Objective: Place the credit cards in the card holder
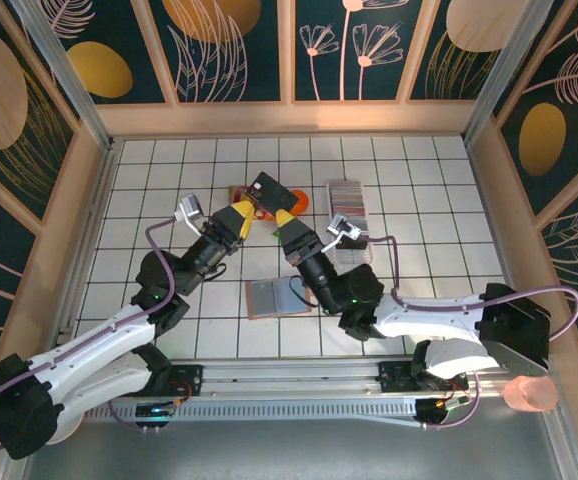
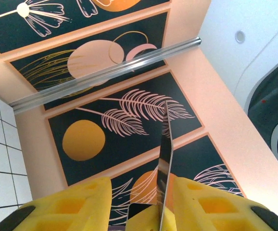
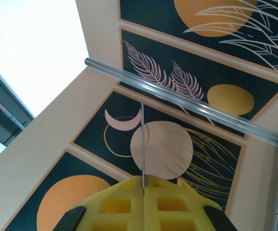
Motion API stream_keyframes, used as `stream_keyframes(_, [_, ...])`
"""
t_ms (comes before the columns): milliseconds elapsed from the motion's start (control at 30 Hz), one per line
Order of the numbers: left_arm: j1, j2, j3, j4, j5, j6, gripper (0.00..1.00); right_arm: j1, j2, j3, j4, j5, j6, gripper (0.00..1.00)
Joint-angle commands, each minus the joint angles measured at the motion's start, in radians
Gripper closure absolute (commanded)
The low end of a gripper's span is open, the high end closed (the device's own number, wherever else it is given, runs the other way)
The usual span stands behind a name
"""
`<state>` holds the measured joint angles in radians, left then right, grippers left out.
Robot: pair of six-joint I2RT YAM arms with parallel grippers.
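Observation:
A dark glossy credit card (image 1: 269, 188) is held up in the air over the middle of the table. My right gripper (image 1: 284, 220) is shut on its lower edge; the card (image 3: 142, 139) rises edge-on from the closed yellow fingers (image 3: 129, 202). My left gripper (image 1: 244, 213) is open, and the same card (image 2: 164, 154) stands in its gap close to the right-hand finger (image 2: 211, 202). The salmon-pink card holder (image 1: 272, 297) lies open on the tiles below, grey pockets up. The striped row of credit cards (image 1: 347, 215) lies to the right.
Colourful snack packets lie under the grippers, one orange (image 1: 301, 203) and one reddish (image 1: 237, 192). The enclosure's patterned walls (image 1: 239, 50) ring the tiled table (image 1: 429, 200). A pink cup (image 1: 532, 393) stands outside at the near right corner.

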<state>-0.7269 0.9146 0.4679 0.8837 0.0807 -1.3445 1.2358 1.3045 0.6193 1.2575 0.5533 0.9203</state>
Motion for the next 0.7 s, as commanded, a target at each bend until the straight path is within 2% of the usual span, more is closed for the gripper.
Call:
stream_keyframes(0, [-0.006, 0.007, 0.026, 0.104, 0.008, -0.008, 0.63, 0.012, 0.013, 0.040, -0.018, 0.046, 0.025, 1.00])
stream_keyframes(167, [-0.007, 0.009, 0.026, 0.099, 0.005, -0.008, 0.67, 0.018, 0.028, 0.055, -0.022, 0.038, 0.023, 1.00])
stream_keyframes(533, [-0.006, -0.001, 0.005, 0.138, 0.005, -0.027, 1.00, 0.024, 0.019, 0.057, -0.052, 0.021, -0.032, 1.00])
stream_keyframes(667, [-0.006, -0.037, -0.015, 0.119, 0.010, -0.021, 1.00, 0.010, -0.051, 0.035, -0.177, -0.054, -0.077, 0.70])
